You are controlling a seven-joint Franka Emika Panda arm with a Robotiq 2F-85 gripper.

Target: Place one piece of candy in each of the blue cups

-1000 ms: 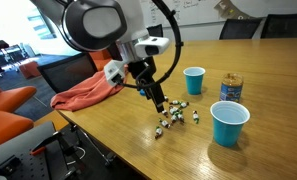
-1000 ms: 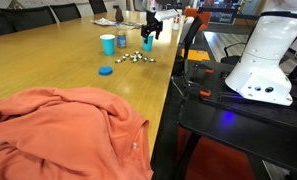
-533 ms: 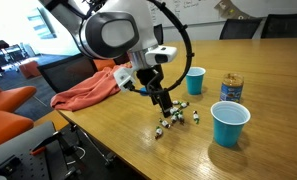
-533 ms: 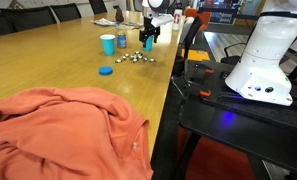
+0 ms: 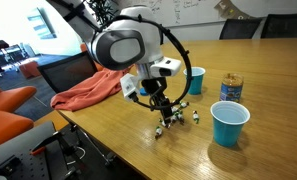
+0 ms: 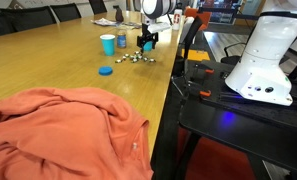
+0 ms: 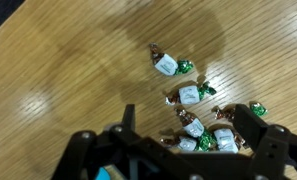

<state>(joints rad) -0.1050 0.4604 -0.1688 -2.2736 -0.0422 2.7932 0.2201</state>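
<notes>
On the long wooden table (image 5: 113,135), the black two-finger gripper (image 7: 191,128) hovers spread over small foil-wrapped candies (image 7: 167,65), apparently to pinch one.

Long light-wood conference table (image 5: 273,68). Crumpled salmon-pink cloth (image 5: 83,92) lies at its edge, near the corner. Clear jar with brown contents and a blue label stands upright on the tabletop. Small flat blue disc (image 6: 105,71) lies close to the cloth. Orange upholstered chair (image 5: 8,105) stands beside the table.

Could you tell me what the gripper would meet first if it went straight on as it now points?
Probably the wrapped candies lying between the open gripper fingers on the table; the gap to them is unclear.
</notes>
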